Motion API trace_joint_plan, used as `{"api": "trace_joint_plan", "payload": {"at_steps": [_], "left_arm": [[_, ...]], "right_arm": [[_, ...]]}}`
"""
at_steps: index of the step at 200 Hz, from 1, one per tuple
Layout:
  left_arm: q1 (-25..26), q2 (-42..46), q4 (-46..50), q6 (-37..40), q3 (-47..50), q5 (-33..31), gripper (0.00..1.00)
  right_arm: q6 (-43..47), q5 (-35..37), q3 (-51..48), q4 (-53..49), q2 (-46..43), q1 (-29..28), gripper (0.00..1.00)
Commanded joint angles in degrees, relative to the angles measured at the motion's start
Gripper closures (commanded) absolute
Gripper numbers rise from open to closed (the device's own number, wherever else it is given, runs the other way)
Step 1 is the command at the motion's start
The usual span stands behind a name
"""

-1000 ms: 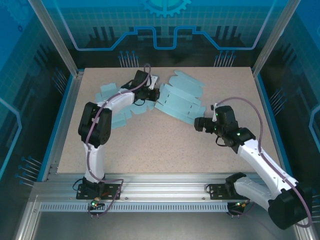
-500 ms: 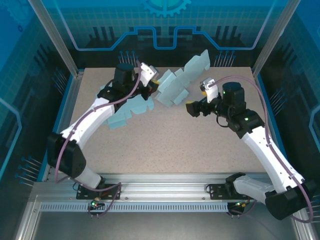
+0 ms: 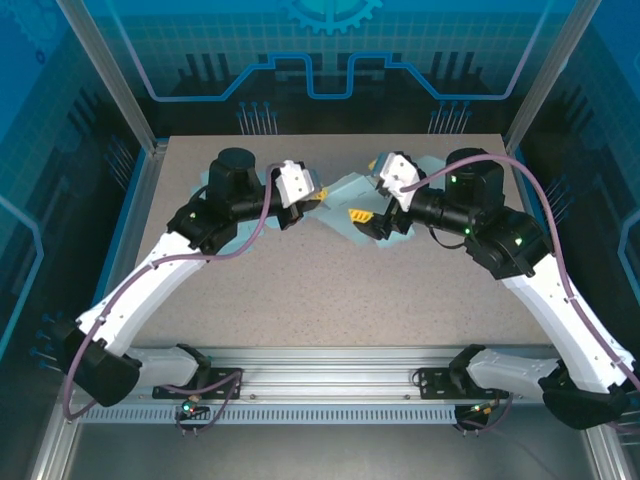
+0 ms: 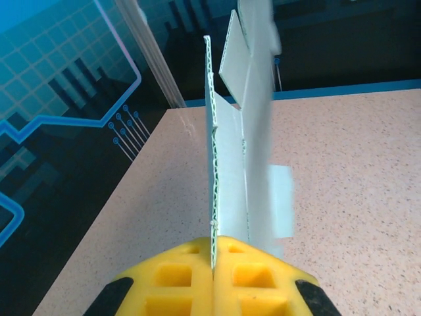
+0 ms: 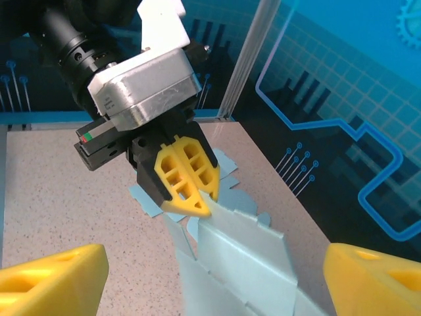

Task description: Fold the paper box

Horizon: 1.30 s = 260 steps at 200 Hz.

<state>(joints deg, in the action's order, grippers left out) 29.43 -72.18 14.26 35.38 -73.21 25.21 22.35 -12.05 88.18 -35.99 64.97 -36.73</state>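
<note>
Firmly, left jaws pinching paper box [image 4: 230, 171] edge — right jaws wide apart.

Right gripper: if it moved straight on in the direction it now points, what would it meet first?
Most likely the light-blue paper box blank, rising just ahead between the open fingers of the right gripper. The left gripper, shut on the blank, sits right behind it; exact depth is unclear.
</note>
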Motion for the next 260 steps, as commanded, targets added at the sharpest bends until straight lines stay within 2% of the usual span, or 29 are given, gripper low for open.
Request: {"api": "trace_joint_plan", "payload": {"at_steps": [1,29,58,113,151,183,190,204,215,228,239,251,260], "left_arm": [[1.03,2.63,1.59,3.89,1.34,1.62,1.00],[2.30,3.63,3.22,5.72,1.96,1.55,1.00],[3.81,4.96,3.89,7.20,3.31,1.94,1.00],[4.23,7.81,3.58,7.79,5.22,2.49,1.00],[4.60,8.85,3.75,7.76,5.44,3.47,1.00],[4.70,9.07,2.98,7.30,5.93,2.40,1.00],[4.71,9.08,2.54,6.80,6.14,1.93,1.00],[4.66,9.30,1.43,5.59,6.63,1.07,0.80],[4.60,9.99,0.07,4.24,7.41,0.44,0.53],[4.31,11.38,-2.37,2.32,8.93,-0.50,0.36],[3.58,13.14,-5.23,0.14,11.05,-0.62,0.10],[1.70,15.66,-9.07,-3.11,14.40,0.34,0.01],[-0.07,17.51,-12.26,-6.19,17.21,1.40,0.01]], "right_arm": [[7.23,3.88,5.83,-8.21,2.88,-2.94,0.14],[10.75,7.71,11.44,-14.51,7.31,-6.68,0.15],[13.25,13.10,13.98,-17.58,10.84,-9.65,0.28],[14.13,11.34,12.18,-19.25,10.33,-9.67,0.42],[14.13,12.49,10.47,-18.33,11.13,-9.65,0.61],[14.04,11.85,10.23,-17.82,11.13,-9.56,1.00],[14.08,11.49,9.56,-17.15,10.62,-9.52,1.00],[13.86,10.60,8.01,-15.62,9.01,-9.20,1.00],[13.40,9.51,6.19,-13.96,7.51,-8.44,1.00],[12.48,7.65,3.82,-11.69,5.45,-6.82,1.00],[11.07,5.47,1.17,-8.75,3.37,-4.94,1.00],[8.92,2.68,-2.17,-4.92,0.74,-2.50,1.00],[7.07,0.34,-4.83,-1.97,-1.33,-0.85,1.00]]}}
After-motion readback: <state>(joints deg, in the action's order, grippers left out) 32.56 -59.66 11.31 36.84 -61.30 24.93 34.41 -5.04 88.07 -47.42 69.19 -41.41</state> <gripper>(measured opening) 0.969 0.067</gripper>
